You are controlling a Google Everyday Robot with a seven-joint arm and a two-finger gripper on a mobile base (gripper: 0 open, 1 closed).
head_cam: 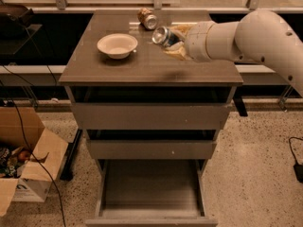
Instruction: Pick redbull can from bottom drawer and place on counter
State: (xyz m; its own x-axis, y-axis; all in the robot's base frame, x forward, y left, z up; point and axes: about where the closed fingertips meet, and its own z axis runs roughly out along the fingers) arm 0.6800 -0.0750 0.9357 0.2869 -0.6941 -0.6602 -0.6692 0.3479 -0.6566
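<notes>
Gripper point(172, 41) above counter point(142, 67) around half-hidden redbull can point(161, 34)

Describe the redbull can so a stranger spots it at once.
Look at the grey-brown counter, right of the white bowl. The gripper there holds the redbull can tilted. It is slim and silver-blue, unlike the stouter orange-tan can lying behind.

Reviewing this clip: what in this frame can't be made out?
- Camera view: the gripper, above the counter's right rear, hides the lower end of the tilted redbull can it holds. The can is clear of the counter.
- Bottom drawer: its front is cut off by the lower edge.
- Upper drawers: insides lost in shadow.
- Arm: cut off by the right edge.
</notes>
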